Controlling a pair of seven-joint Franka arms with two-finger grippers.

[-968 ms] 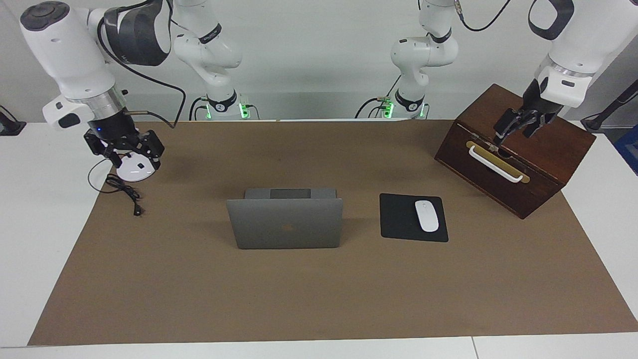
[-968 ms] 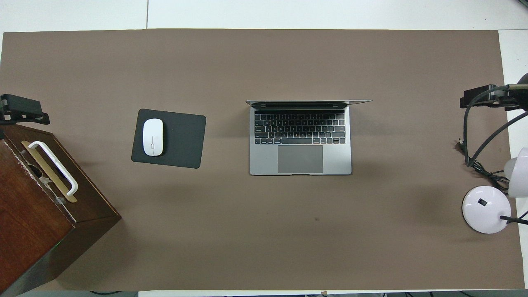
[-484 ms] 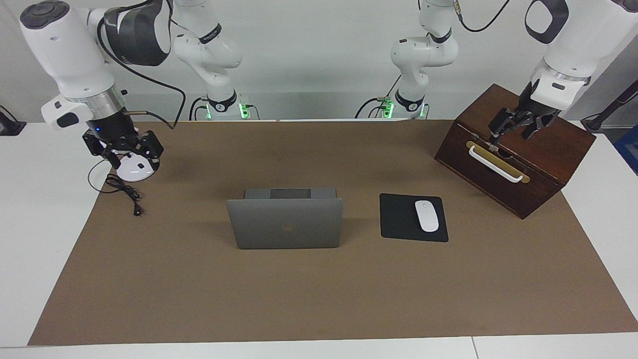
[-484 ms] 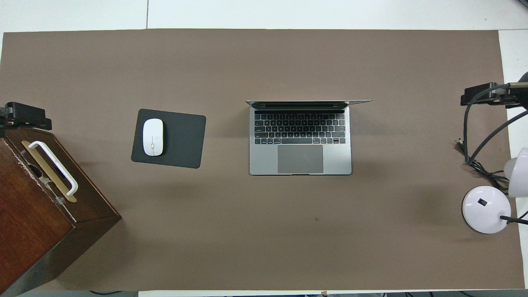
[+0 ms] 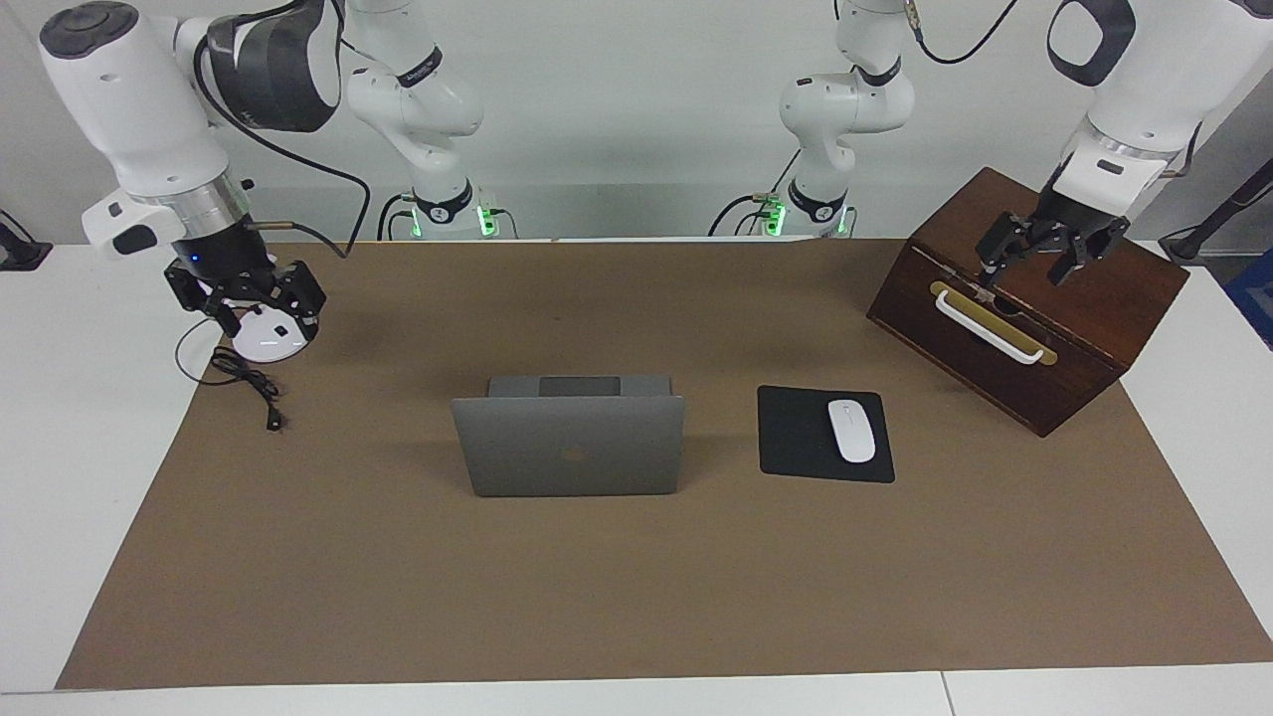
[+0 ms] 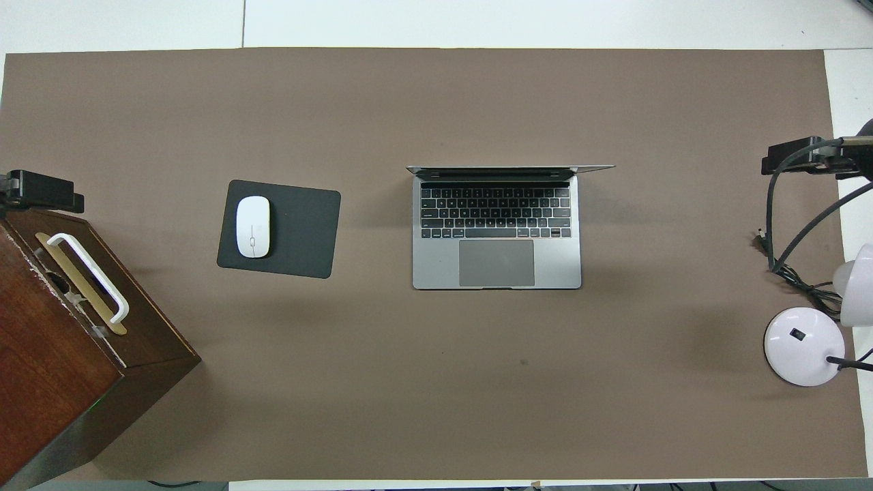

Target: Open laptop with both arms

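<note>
Both jaws spread wide and empty (left gripper (image 5: pixel 1034 261) over the wooden box (image 5: pixel 1084 328), right gripper (image 5: pixel 249 303) over the mat beyond the lamp base (image 5: pixel 267 343)).

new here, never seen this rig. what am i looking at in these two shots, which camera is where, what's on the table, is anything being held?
Two white robot arms are bolted at one end of a table. One shot looks at them from across the table; the other looks down from above their end, so the sides are swapped.

On the brown mat sits the laptop, already open, keyboard toward the robots. Beside it, toward the left arm's end, a white mouse lies on a black mouse pad, then a wooden box with a white handle. At the right arm's end is a white lamp base with its cable.

The left tool is open over the box; the right tool is open over the mat, farther from the robots than the lamp base. Neither holds anything.
</note>
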